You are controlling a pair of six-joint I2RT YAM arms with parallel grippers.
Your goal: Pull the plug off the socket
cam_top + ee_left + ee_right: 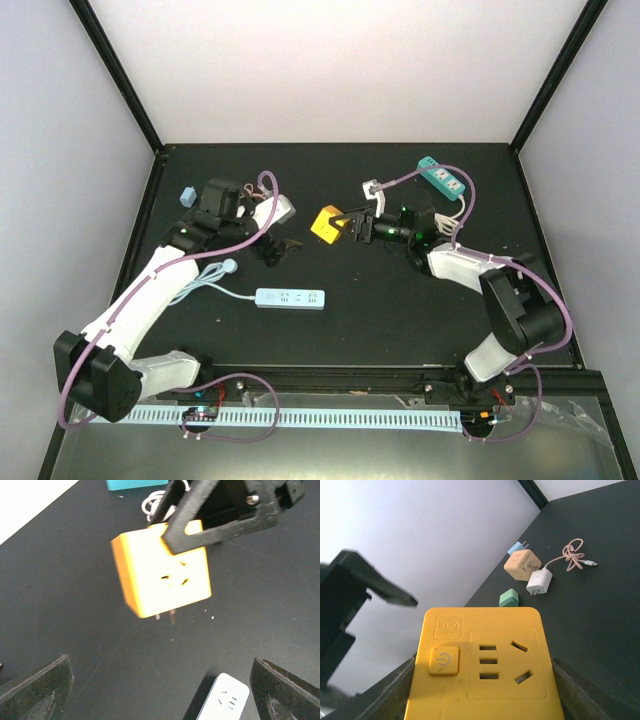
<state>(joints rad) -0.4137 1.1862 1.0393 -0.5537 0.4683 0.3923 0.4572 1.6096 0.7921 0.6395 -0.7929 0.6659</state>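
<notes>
Black bench (350, 330) underneath all. Lying flat near its front middle, a long white power strip (290, 298); toward the far right corner, a shorter teal power strip (444, 178). Right claw (482, 700) clamped on two sides of a yellow plastic cube socket (485, 650), held clear of the bench near its middle, metal prongs (172, 616) bare beneath, face slots uncovered. Left claw (160, 660) spread wide just beside that cube, not touching it. Well off on the far left, a small pale-blue plug (187, 195).
</notes>
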